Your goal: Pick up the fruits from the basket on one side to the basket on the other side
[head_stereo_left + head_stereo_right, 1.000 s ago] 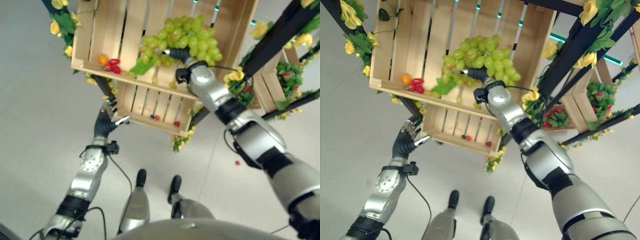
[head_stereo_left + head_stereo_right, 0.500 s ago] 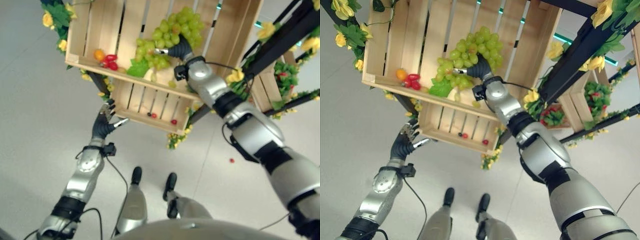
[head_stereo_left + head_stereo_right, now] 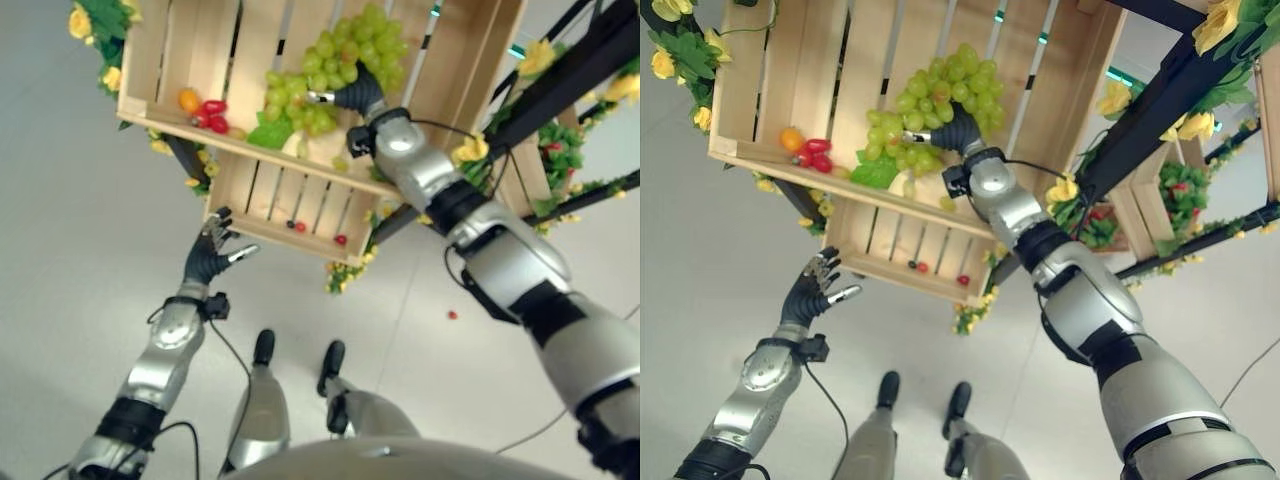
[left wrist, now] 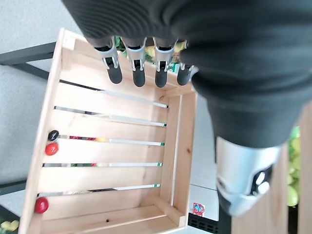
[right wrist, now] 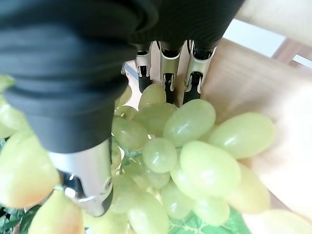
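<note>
While right hand (image 3: 352, 97) sits in the bunch of pale green grapes (image 3: 345, 55) in upper slatted wooden crate (image 3: 150, 60), bunch may tear if lifted by few berries | left wrist: left hand (image 4: 141, 58) open, empty, over lower slatted crate (image 4: 44, 122) | right wrist: fingers (image 5: 168, 78) open among grapes; loose berries may drop.

Pale grey floor (image 3: 70, 250) across the left and bottom of the frame, faint tile seams lower right. Black metal rack frame (image 3: 560, 75) runs diagonally at upper right, trimmed with yellow artificial flowers (image 3: 1215, 22) and green leaves (image 3: 560, 145). More flowers (image 3: 670, 55) at upper left. Small red speck on the floor (image 3: 452, 314), possibly a fallen fruit.
</note>
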{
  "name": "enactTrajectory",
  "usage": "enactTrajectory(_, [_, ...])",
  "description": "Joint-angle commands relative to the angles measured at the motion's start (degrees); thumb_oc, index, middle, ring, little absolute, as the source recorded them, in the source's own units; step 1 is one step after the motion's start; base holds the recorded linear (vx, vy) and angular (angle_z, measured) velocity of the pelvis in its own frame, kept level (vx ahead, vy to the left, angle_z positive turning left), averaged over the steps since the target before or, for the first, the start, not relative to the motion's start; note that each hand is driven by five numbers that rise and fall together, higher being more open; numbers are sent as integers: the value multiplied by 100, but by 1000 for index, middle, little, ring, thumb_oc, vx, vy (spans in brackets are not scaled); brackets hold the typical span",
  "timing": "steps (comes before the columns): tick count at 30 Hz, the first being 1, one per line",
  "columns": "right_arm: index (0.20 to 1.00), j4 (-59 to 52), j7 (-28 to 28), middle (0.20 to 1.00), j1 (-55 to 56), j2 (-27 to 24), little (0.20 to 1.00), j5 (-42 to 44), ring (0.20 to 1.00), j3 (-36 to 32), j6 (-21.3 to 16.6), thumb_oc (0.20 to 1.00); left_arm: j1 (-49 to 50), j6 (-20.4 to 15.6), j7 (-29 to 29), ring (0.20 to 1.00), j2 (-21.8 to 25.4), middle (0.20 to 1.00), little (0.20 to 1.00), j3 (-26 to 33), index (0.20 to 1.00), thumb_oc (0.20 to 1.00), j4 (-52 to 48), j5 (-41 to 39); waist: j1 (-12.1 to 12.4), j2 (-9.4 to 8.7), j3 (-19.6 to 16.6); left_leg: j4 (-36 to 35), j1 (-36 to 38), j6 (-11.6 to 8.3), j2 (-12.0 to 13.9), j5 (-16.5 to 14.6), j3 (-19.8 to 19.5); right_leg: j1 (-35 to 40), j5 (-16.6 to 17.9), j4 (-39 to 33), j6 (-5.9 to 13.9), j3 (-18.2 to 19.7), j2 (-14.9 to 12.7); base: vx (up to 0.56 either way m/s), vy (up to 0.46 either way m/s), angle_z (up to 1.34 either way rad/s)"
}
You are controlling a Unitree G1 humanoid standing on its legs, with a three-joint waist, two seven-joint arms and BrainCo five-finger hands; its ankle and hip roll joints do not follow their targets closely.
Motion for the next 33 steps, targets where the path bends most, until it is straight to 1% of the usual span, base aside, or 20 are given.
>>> enactTrajectory(1, [1000,-725,193,1000,-481,-718,1000,4,1000,361,-69,1000,20,-149,-70,1000,122,1000,1000,200,1000,1000,-264,77,34,-170,145,122,348,253,-321,-693,157,126,-447,504,516,342,-181,-5,15,-6])
enactTrajectory(3, [1000,-1477,409,1000,-512,-1286,1000,-94,1000,576,-91,1000,139,-144,-99,1000,142,1000,1000,325,1000,1000,-313,109,-58,-232,145,112,358,247,-306,-694,182,124,-437,500,525,352,-178,-6,13,-6])
enactTrajectory(4, [1000,-1828,432,1000,-405,-1583,1000,-8,1000,585,-125,1000,187,-150,-111,1000,128,1000,1000,365,1000,1000,-342,120,-87,-245,150,110,365,245,-301,-695,186,128,-429,497,532,362,-176,-4,4,-3])
enactTrajectory(9, [1000,-3495,924,1000,137,-3429,1000,301,1000,569,-358,1000,359,-206,-229,1000,153,1000,1000,486,1000,1000,-465,207,-214,-334,160,105,371,234,-289,-699,204,139,-420,494,568,346,-189,-3,3,5])
enactTrajectory(13, [1000,-4400,1266,1000,521,-4497,1000,542,1000,404,-483,1000,395,-260,-285,1000,213,1000,1000,541,1000,1000,-574,340,-254,-365,171,99,371,222,-285,-696,194,151,-421,481,584,305,-207,-3,-1,5])
enactTrajectory(14, [1000,-4403,1266,1000,526,-4499,1000,542,1000,399,-482,1000,394,-260,-285,1000,215,1000,1000,538,1000,1000,-574,340,-252,-366,172,99,372,222,-285,-696,194,152,-421,481,584,305,-207,-1,10,5])
enactTrajectory(15, [1000,-4815,1398,1000,746,-4999,1000,670,1000,277,-576,1000,418,-278,-303,1000,198,1000,1000,569,1000,1000,-586,403,-290,-377,165,93,372,218,-285,-692,194,158,-416,472,595,296,-216,2,8,4])
enactTrajectory(16, [1000,-5005,1488,1000,853,-5208,1000,722,1000,197,-617,1000,433,-288,-335,1000,187,1000,1000,576,1000,1000,-593,413,-301,-378,158,94,371,216,-285,-690,194,158,-418,472,595,290,-220,1,11,6])
enactTrajectory(18, [1000,-5266,1556,1000,1035,-5557,1000,735,1000,55,-676,1000,475,-305,-349,1000,175,1000,1000,625,1000,1000,-623,437,-338,-382,148,89,374,212,-285,-692,195,158,-420,466,599,298,-219,1,4,2])
enactTrajectory(19, [1000,-5287,1557,1000,1090,-5570,1000,732,1000,4,-671,1000,472,-303,-349,1000,187,1000,1000,613,1000,1000,-626,438,-324,-389,149,89,373,212,-285,-692,193,157,-419,465,599,296,-218,0,0,0])
enactTrajectory(20, [1000,-5506,1647,1000,1316,-5894,1000,815,1000,-202,-741,1000,524,-310,-379,1000,174,1000,1000,667,1000,1000,-672,463,-373,-397,134,89,380,207,-283,-695,201,160,-420,459,607,298,-219,0,0,0])
enactTrajectory(24, [1000,-5675,1731,1000,1862,-6284,1000,864,1000,-688,-824,1000,603,-333,-424,1000,142,1000,1000,704,1000,1000,-723,483,-429,-411,103,95,395,201,-282,-712,208,177,-399,449,620,300,-230,0,0,0])
enactTrajectory(28, [1000,-5818,1769,1000,2346,-6451,1000,833,1000,-1179,-891,1000,644,-347,-451,1000,109,1000,1000,729,1000,1000,-721,504,-465,-424,59,82,405,199,-284,-715,209,190,-401,432,627,313,-227,3,-1,1])
enactTrajectory(33, [1000,-5828,1733,1000,2486,-6481,1000,766,1000,-1403,-930,1000,632,-341,-471,1000,94,1000,1000,696,1000,1000,-689,482,-457,-444,19,63,418,194,-274,-716,224,188,-387,408,637,317,-234,0,0,0])
